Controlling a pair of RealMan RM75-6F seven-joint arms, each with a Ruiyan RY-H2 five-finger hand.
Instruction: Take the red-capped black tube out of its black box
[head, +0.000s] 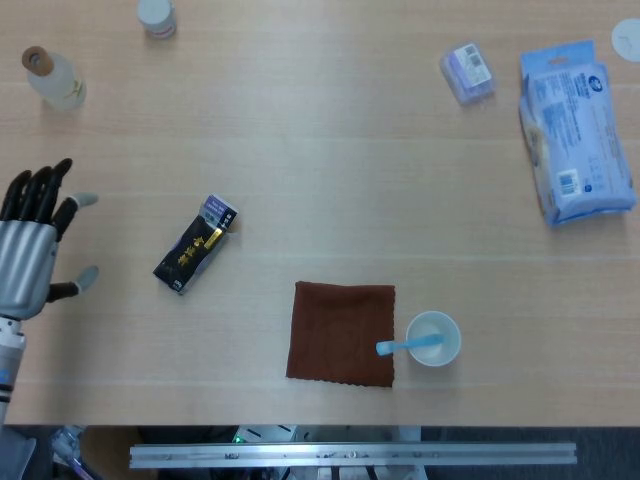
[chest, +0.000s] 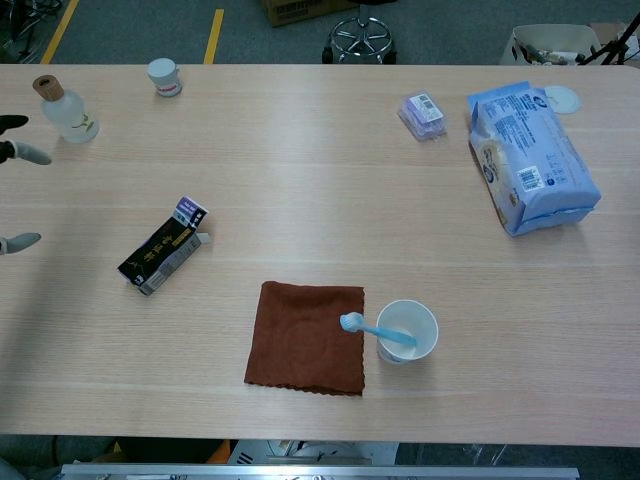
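Observation:
The black box (head: 194, 246) with gold lettering lies flat on the wooden table, left of centre, one end flap open toward the far side; it also shows in the chest view (chest: 164, 247). The red-capped tube is not visible; I cannot tell whether it is inside. My left hand (head: 34, 247) hovers at the table's left edge, well left of the box, fingers spread and holding nothing. Only its fingertips (chest: 22, 240) show in the chest view. My right hand is in neither view.
A brown cloth (head: 342, 333) lies near the front edge, beside a white cup (head: 433, 339) with a blue toothbrush. A clear bottle (head: 53, 79) and small jar (head: 156, 16) stand far left. A blue wipes pack (head: 576, 130) and small purple packet (head: 467, 71) lie far right.

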